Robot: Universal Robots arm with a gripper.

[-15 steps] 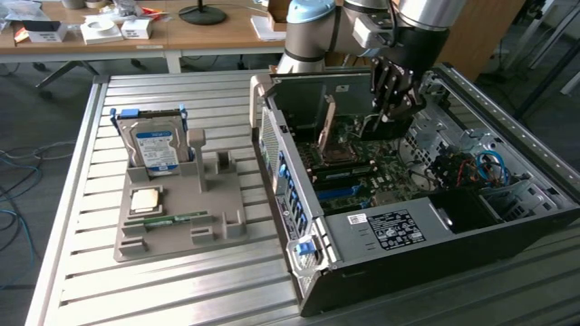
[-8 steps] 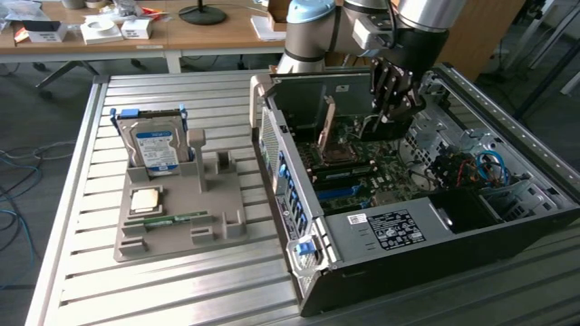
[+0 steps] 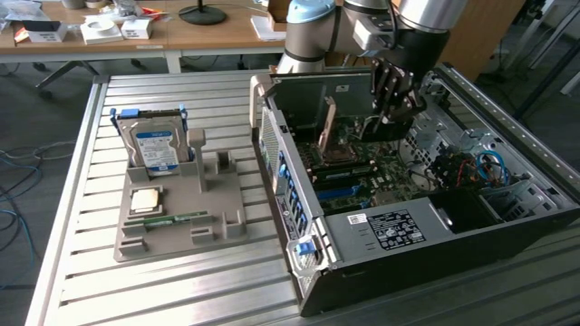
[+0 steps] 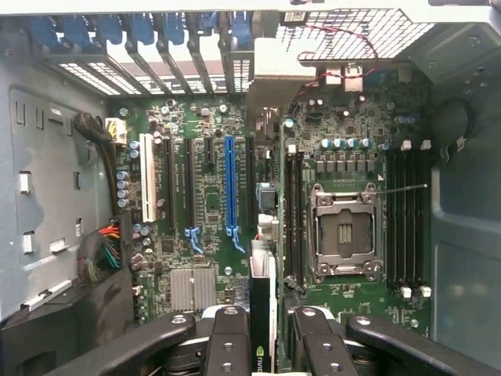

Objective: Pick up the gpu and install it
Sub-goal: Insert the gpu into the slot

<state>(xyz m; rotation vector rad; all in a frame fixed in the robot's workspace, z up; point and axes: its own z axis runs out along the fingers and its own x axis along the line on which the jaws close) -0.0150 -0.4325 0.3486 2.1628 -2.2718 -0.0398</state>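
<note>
Slatted metal table (image 3: pixel 73 238), cluttered wooden desks behind. On the exterior view's left sits a grey holder tray (image 3: pixel 181 224) w/ the hard drive (image 3: pixel 156 146) standing in it and a green memory stick (image 3: pixel 168 219) lying flat. On the exterior view's right is the open PC case (image 3: pixel 526 224), board side up.

My gripper (image 3: pixel 396 109) is down inside the case, over the motherboard (image 4: pixel 203 196), well apart from the tray. It's closed on the gpu (image 4: pixel 262 313). The wrist view has the card edge-on as a thin dark strip w/ a green logo, pinched between my fingers (image 4: pixel 231 345). So the gpu is in my grip and not yet seated.

Key relation: the card hangs straight below me, its long axis parallel to the expansion slots. It lines up between the blue slot (image 4: pixel 230 188) and the black memory slots (image 4: pixel 293 211), just beside the blue one rather than over it, I'd judge. Can't tell how high it hangs above the board.

Room: fair around the slots. Tight spots are the rear wall w/ blue clips (image 4: pixel 156 35) at the slots' far end, the small heatsink (image 4: pixel 192 286) near the slots' other end, and a cable bundle (image 4: pixel 102 251) off toward the case side. The empty CPU socket (image 4: pixel 344 231) lies beyond the memory slots.
</note>
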